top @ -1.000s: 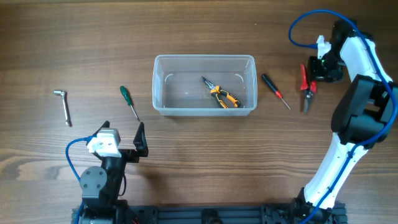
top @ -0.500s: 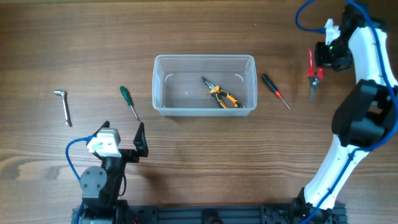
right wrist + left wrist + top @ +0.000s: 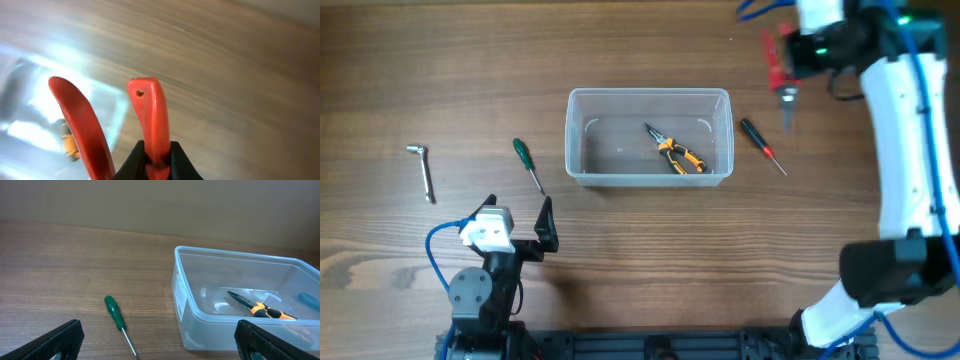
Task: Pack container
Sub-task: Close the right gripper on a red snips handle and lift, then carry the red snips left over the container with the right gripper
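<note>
Two arms, overhead: left gripper (image 3: 517, 215) low at the near-left edge of the table (image 3: 640, 40), placed as a second ago; right gripper (image 3: 782, 62) now at the far side, beyond the container's right far corner
Overhead, change: red-handled pliers (image 3: 781, 70) lifted off the wood at the right and carried left and farther away, nose pointing to the near edge, blurred
Overhead, right arm pose: stretched far across the table, white forearm running along the right side
Overhead, container: container (image 3: 649, 94) mid-table, same spot as before, orange-handled pliers (image 3: 680, 155) lying inside
Overhead, loose tools: black-and-red screwdriver (image 3: 761, 145) just right of the container, green screwdriver (image 3: 528, 165) to its left, L-shaped key (image 3: 421, 170) farther left, none shifted
Left wrist, jaws: spread wide, gripping nothing, fingers (image 3: 55, 342) at both lower corners
Left wrist, ahead: container (image 3: 225, 255) to the right, green screwdriver (image 3: 117, 317) flat on the wood beside its left wall, not touching
Right wrist, jaws: clamped on one red handle of the pliers (image 3: 150, 120), other handle free to the left
Right wrist, container: blurred, at lower left (image 3: 30, 115), with a glimpse of orange inside
</note>
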You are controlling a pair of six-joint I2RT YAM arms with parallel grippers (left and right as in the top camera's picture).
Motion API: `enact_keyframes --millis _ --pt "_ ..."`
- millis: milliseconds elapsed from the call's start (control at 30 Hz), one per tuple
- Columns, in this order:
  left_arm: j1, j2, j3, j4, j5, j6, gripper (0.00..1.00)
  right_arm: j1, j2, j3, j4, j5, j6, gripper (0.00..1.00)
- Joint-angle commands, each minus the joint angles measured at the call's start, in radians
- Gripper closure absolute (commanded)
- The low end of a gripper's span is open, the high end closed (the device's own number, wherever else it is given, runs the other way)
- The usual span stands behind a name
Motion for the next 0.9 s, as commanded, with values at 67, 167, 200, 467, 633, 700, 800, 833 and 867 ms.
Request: enact_keyframes --millis 67,167,200,467,633,700,800,833,867 --pt "-0.006 -0.002 -0.006 0.003 0.019 -0.005 0.00 0.205 -0.027 0.019 -0.015 0.009 -0.099 0.96" --pt "-0.006 -0.002 -0.006 0.003 0.019 -0.005 0.00 0.291 -0.023 0.019 -0.016 0.010 -0.124 0.96" --pt "-0.006 -0.002 -0.006 0.003 0.019 -0.005 0.00 0.314 -0.020 0.019 -0.016 0.012 -0.133 0.96" --pt "-0.006 -0.002 -0.006 0.003 0.019 -0.005 0.00 0.456 0.076 0.019 0.023 0.024 -0.195 0.95" --pt "-0.006 -0.002 -0.006 0.003 0.019 -0.005 0.00 0.473 0.222 0.019 0.059 0.027 -0.218 0.96" --pt "-0.006 -0.002 -0.006 0.003 0.019 -0.005 0.00 0.473 0.278 0.019 0.078 0.050 -0.220 0.96" --pt "-0.006 -0.002 -0.006 0.003 0.019 -0.005 0.00 0.473 0.319 0.019 0.094 0.053 -0.220 0.96" --pt "-0.006 -0.002 -0.006 0.003 0.019 -0.005 0.00 0.473 0.330 0.019 0.101 0.053 -0.220 0.96" --pt "-0.006 -0.002 -0.006 0.003 0.019 -0.005 0.00 0.473 0.340 0.019 0.111 0.053 -0.220 0.96"
